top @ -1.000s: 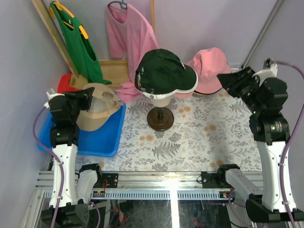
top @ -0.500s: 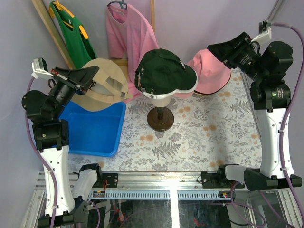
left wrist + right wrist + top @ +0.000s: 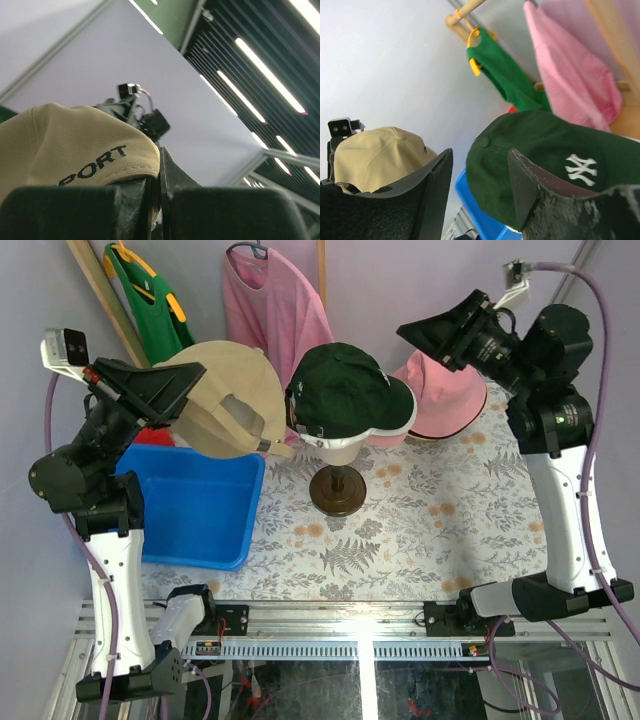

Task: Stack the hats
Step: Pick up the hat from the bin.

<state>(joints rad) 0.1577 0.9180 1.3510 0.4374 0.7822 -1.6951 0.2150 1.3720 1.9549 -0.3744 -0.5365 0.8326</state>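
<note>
1. Left arm: rises from its base at the near left edge, elbow bent out to the left, forearm angled up and to the right, wrist high.
2. Left gripper [image 3: 193, 374]: points right, toward the middle of the table. In the left wrist view its fingers [image 3: 135, 205] are pressed together on the fabric edge of the tan cap [image 3: 225, 400], by the dark lettering.
3. Tan cap: held in the air over the far edge of the blue bin [image 3: 195, 515], crown up and back strap toward the dark green cap [image 3: 345, 390]. It is just beside that cap; contact cannot be judged.
4. Dark green cap: sits on the mannequin head [image 3: 338, 450] on its round stand at table centre, with white embroidery on the front.
5. Right arm: stands tall from its base at the near right edge, upper link near vertical, forearm folded back to the left at the top.
6. Right gripper [image 3: 408, 330]: points left toward the dark green cap, above the pink bucket hat [image 3: 450, 395]. Its fingers [image 3: 435, 190] are apart and hold nothing.
7. Pink bucket hat: lies on the table at the far right, against the back wall.
8. Pink shirt [image 3: 275, 320]: hangs on the rear wall.
</note>
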